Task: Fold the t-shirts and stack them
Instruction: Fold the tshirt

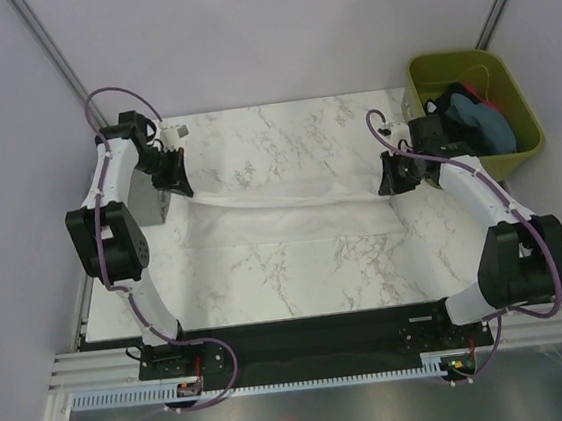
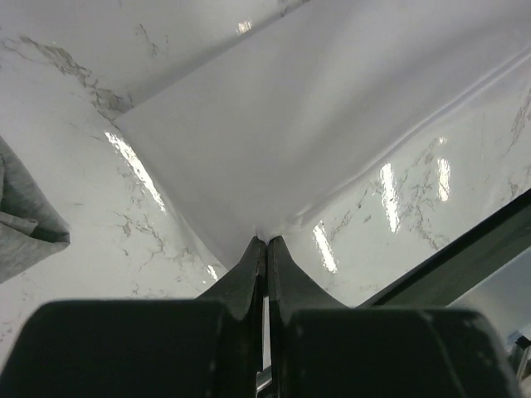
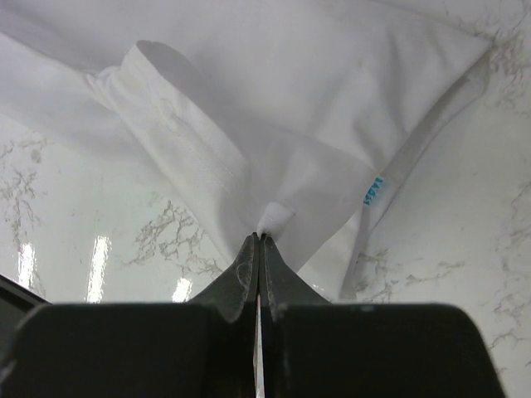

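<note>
A large white t-shirt [image 1: 281, 208] hangs stretched across the middle of the marble table, held up at both ends. My left gripper [image 1: 183, 187] is shut on its left end, and the cloth [image 2: 315, 124] fans out from the closed tips [image 2: 267, 240]. My right gripper [image 1: 389, 186] is shut on the right end [image 3: 261, 235], near the collar, where a small blue neck mark [image 3: 373, 191] shows. A grey t-shirt [image 1: 151, 200] lies folded at the table's left edge under my left arm, and its corner [image 2: 25, 220] shows in the left wrist view.
An olive-green bin [image 1: 451, 56] stands off the table's far right corner, holding a blue-teal shirt [image 1: 485, 121] and dark cloth [image 1: 448, 102]. Grey walls close in at the back and sides. The table's dark front edge [image 2: 465, 249] runs between my two arm bases.
</note>
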`<state>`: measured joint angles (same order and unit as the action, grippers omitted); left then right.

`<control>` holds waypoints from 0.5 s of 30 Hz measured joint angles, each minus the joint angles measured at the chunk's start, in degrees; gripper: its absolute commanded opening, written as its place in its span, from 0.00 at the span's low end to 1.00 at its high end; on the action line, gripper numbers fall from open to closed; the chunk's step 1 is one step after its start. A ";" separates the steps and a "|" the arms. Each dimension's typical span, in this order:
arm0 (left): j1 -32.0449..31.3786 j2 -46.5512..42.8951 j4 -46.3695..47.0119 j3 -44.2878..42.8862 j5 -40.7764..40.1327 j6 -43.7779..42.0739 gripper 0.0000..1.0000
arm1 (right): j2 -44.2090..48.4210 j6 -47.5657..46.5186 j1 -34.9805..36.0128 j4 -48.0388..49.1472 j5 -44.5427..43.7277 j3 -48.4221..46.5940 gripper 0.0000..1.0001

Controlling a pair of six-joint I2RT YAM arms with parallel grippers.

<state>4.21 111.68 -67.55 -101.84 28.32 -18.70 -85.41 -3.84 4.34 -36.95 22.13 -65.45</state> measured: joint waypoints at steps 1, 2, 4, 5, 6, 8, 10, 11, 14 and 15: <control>0.11 -0.11 -0.22 0.83 0.22 -0.37 0.02 | 0.74 -0.13 0.00 0.02 -0.04 1.11 0.00; 0.11 -0.11 -0.48 1.44 0.35 -0.59 0.02 | 1.40 -0.31 0.00 0.00 -0.09 2.05 0.00; 0.11 -0.11 -0.96 2.47 0.42 -0.79 0.02 | 2.36 -0.52 0.00 0.00 -0.13 3.32 0.00; 0.11 -0.09 -1.55 2.73 0.48 -0.83 0.02 | 2.86 -0.61 0.00 0.07 -0.13 3.93 0.00; 0.09 0.04 -2.03 2.80 0.59 -0.85 0.02 | 3.37 -0.70 0.00 0.00 -0.15 4.42 0.00; 0.09 0.35 -2.80 2.80 0.81 -0.85 0.02 | 4.33 -0.74 0.00 0.11 -0.13 5.44 0.00; 0.11 1.09 -3.67 2.80 0.79 -0.85 0.02 | 5.22 -0.76 0.02 0.11 -0.13 6.54 0.00; 0.11 1.53 -4.04 2.84 0.76 -0.85 0.02 | 5.53 -0.76 0.02 0.11 -0.13 7.02 0.00; 0.20 2.86 -4.74 3.41 0.50 -0.85 0.02 | 6.10 -0.76 0.02 0.11 -0.13 8.48 0.00; 0.22 3.17 -5.18 3.58 0.33 -0.85 0.02 | 6.23 -0.72 0.02 0.11 -0.13 8.90 0.00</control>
<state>4.43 114.85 -72.73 -98.26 28.64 -19.55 -79.18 -4.56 4.36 -36.84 22.00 -56.55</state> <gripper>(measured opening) 0.033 0.009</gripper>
